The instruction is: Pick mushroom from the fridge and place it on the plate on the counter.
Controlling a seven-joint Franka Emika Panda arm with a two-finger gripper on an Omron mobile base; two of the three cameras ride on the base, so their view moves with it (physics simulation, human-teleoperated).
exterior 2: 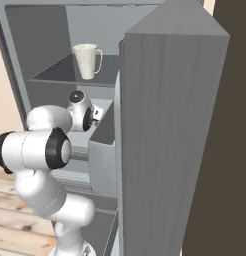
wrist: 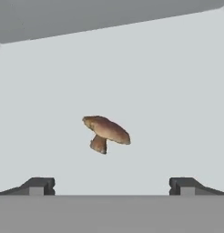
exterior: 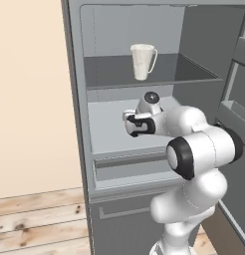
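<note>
Hand view shows one mushroom (wrist: 106,133), brown-capped with a short tan stem, lying on the pale grey shelf (wrist: 177,91) of the fridge, and two dark fingertips (wrist: 37,185) rising at the bottom, one at each side. The gripper (wrist: 111,186) stands wide, its fingertips well apart and touching nothing, with the mushroom ahead of them and roughly between their lines. Left base view shows, from left to right, a cream wall (exterior: 30,94) above a pale wooden plank floor (exterior: 35,219), then the open fridge (exterior: 74,124) with its grey frame, then the single white arm (exterior: 199,149) reaching from the lower right into the middle compartment, its hand over the pale shelf. One white measuring jug (exterior: 143,61) with a handle stands upright on the darker shelf (exterior: 194,72) above the hand, and one drawer front (exterior: 129,167) sits just below the shelf the hand is over. Door racks (exterior: 236,112) show at the right edge. Right base view shows the arm at the left, the jug at upper left on its shelf, and the open fridge door (exterior 2: 165,140) standing tall in the middle, with a dark brown panel (exterior 2: 230,150) at the far right.
</note>
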